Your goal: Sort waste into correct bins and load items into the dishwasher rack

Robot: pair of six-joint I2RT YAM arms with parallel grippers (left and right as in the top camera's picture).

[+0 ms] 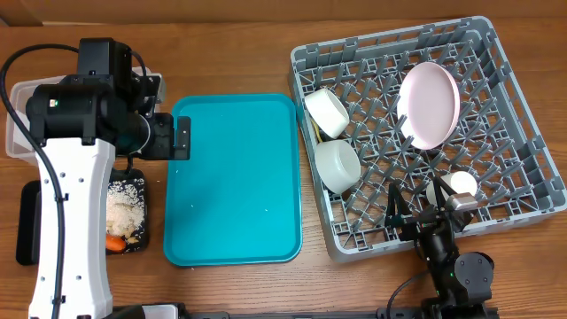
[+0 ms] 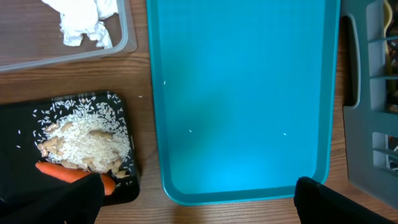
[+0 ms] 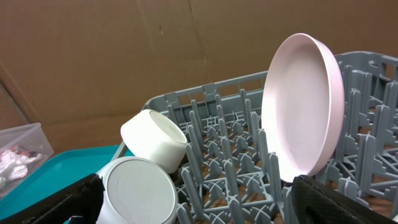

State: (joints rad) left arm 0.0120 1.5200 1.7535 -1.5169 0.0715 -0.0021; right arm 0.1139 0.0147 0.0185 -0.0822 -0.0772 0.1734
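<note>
Two bowls are counted, a far bowl [image 1: 326, 111] and a near bowl [image 1: 337, 165], with one pink-white plate [image 1: 429, 105] and one small white cup [image 1: 461, 183]. All are held in the grey dishwasher rack [image 1: 523, 133] at the worktop's right edge: bowls tipped along its left wall, plate stood on edge, cup by its near wall. One crumpled napkin [image 2: 87, 22] is kept in the clear tub [image 2: 127, 37] at the far left corner. Beige crumbs [image 2: 87, 140] and one carrot [image 2: 68, 173] are kept in the black tray [image 2: 18, 124]. A teal tray [image 1: 235, 177] is placed between. The left gripper [image 2: 199, 190] and right gripper [image 3: 199, 199] are spread wide, with nothing held.
</note>
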